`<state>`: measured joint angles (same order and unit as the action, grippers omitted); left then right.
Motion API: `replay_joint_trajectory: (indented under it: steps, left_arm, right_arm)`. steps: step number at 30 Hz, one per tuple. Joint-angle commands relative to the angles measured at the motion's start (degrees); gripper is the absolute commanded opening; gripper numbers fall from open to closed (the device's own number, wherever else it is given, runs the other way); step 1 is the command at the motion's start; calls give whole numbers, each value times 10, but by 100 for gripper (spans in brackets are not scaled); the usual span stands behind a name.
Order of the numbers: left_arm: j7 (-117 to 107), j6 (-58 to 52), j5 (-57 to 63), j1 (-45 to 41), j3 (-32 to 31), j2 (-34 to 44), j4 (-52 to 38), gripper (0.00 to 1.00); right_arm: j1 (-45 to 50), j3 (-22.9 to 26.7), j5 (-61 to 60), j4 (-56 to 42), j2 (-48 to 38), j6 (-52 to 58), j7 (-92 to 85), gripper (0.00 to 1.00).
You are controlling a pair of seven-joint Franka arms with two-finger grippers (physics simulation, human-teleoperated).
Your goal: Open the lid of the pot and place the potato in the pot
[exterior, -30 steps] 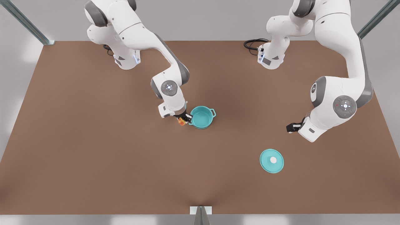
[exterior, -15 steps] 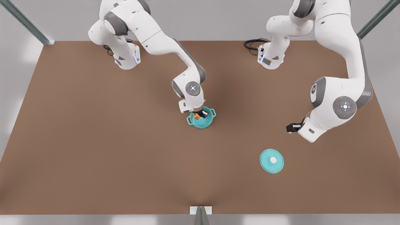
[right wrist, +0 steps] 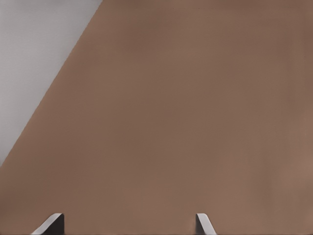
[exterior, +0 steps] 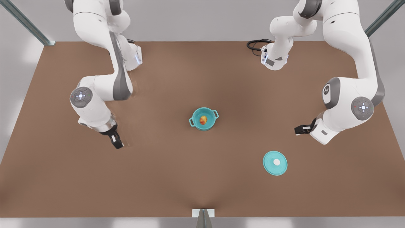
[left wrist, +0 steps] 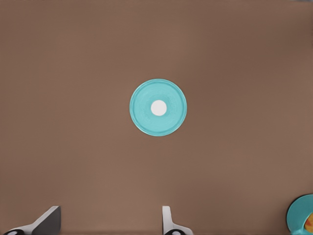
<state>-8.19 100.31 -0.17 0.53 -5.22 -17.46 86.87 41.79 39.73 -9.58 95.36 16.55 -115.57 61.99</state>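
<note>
Now, potato (exterior: 203, 120): inside pot (exterior: 209, 126), mid-table.
Pot lid (exterior: 275, 163): flat, apart.
Left end effector (exterior: 301, 129): open, above lid.
Right end effector (exterior: 116, 142): open, near table (exterior: 158, 177) edge.

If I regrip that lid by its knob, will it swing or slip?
Probably stiff: the pot lid looks like a flat rigid disc on the table. Its white knob sits central, so it should hang level. The knob looks small and smooth, so a slip seems possible.

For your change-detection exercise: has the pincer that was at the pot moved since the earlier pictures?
Yes. The right pincer has swung away from the pot toward the front view's left, leaving the potato inside.
</note>
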Motion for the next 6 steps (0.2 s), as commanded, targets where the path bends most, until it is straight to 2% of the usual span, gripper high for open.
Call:
replay_joint_trajectory:
  steps: [1,6]
  left_arm:
    - [34,0,-4,0,-1,0,0,100]
    - [33,0,-4,-1,-1,0,0,100]
  right_arm:
    - [-50,20,35,0,-26,129,-607,100]
    - [-56,14,33,0,-28,134,-608,100]
